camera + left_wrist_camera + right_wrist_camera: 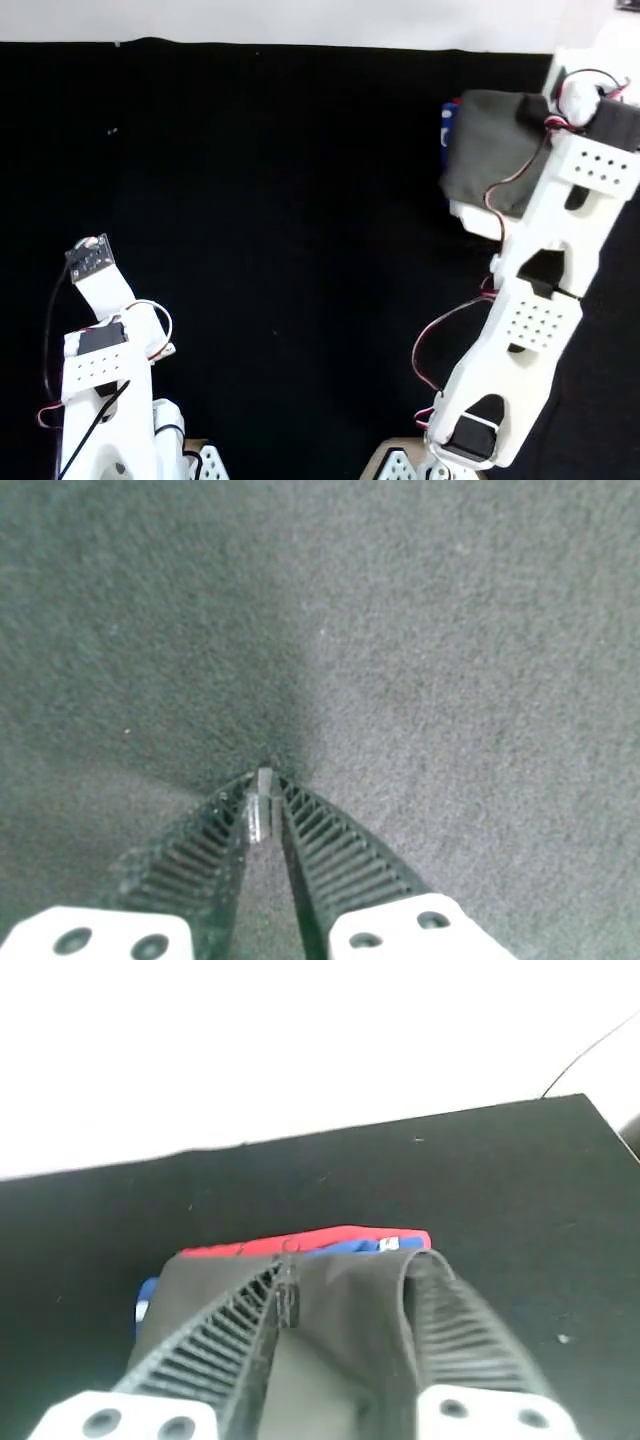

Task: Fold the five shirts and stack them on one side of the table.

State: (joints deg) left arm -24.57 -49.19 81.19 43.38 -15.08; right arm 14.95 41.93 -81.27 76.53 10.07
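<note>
**Desk:** What is the high view showing?

**Caption:** The right arm (540, 300) is hanging extended over the far right corner of the black table (280, 200). Under it a gray shirt (485, 150) is lying on a blue shirt (447, 125). The left arm (100, 360) is sitting folded by its base.

**Desk:** And the left wrist view?

**Caption:** The left gripper (263, 785) is hovering just above bare cloth, jaws clenched on nothing.

**Desk:** The right wrist view?

**Caption:** The right gripper (355, 1265) is closing with its jaws half open and the gray shirt bunching between them. That shirt is topping a red shirt (300, 1243) and the blue one.

**Desk:** Which step is this?

**Caption:** Stacking, by the look of it, with the gray shirt going onto the pile. I cannot tell whether more shirts are lying beneath. The next move is probably calling for a clean lift off the pile without dragging the top fold askew.
</note>
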